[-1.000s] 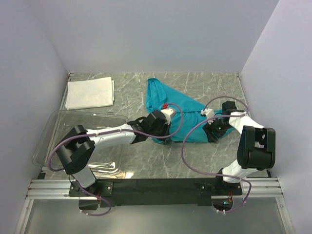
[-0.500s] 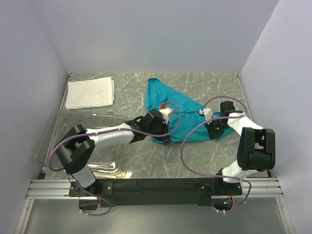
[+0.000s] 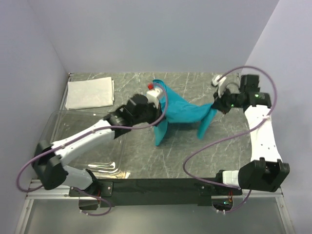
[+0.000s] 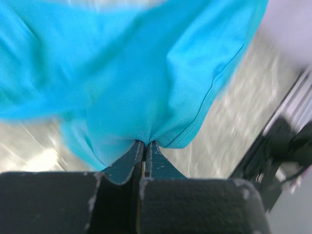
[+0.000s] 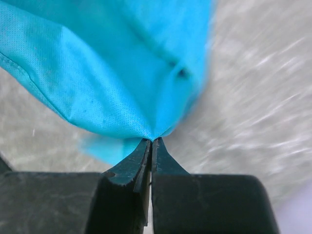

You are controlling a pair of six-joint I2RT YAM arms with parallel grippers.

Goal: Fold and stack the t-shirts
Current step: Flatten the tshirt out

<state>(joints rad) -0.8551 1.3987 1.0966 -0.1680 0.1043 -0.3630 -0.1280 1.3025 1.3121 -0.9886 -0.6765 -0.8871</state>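
The teal-blue t-shirt [image 3: 183, 113] hangs stretched above the table between both arms, its ends drooping. My left gripper [image 3: 161, 113] is shut on its left part; the wrist view shows cloth [image 4: 146, 87] pinched at the closed tips of that gripper [image 4: 145, 143]. My right gripper [image 3: 216, 105] is shut on the shirt's right corner, and its wrist view has the fabric [image 5: 122, 73] bunched into the tips of this gripper [image 5: 151, 140]. The white t-shirt [image 3: 90, 92] lies as a folded rectangle at the back left.
A clear plastic bin [image 3: 73, 141] stands at the left, under my left arm. Grey walls close in the marbled table [image 3: 195, 161] on three sides. Purple cables loop off both arms.
The right gripper closed on the teal shirt's corner. Both arms then rose and moved towards the back, lifting the shirt off the table and spreading it between them.
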